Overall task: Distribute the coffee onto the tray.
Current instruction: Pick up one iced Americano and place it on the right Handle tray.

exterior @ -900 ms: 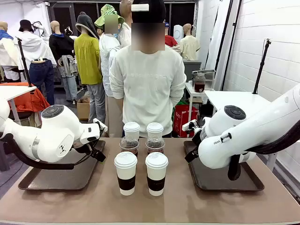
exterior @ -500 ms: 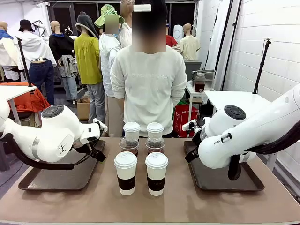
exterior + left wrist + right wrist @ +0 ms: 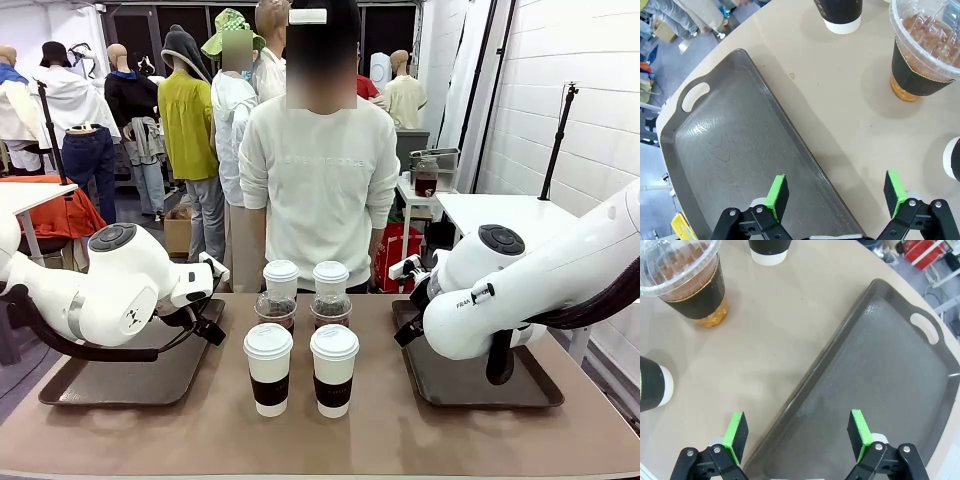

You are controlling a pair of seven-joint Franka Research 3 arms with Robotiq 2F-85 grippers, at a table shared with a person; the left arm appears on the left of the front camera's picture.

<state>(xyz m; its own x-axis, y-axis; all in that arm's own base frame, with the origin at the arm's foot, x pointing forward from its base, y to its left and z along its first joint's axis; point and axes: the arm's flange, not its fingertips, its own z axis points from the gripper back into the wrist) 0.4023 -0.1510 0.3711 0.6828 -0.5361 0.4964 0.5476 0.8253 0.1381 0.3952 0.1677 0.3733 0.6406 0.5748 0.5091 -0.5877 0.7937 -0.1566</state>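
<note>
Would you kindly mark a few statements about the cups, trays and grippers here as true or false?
1. All six cups stand on the table, between the trays. True.
2. The left tray holds a cup. False: it is bare.
3. The left gripper is open. True.
4. The right gripper grips a cup. False: it is open and holds nothing, above the edge of the right tray.
5. The clear cups stand nearest the robot. False: the clear cups stand behind two paper cups.
</note>
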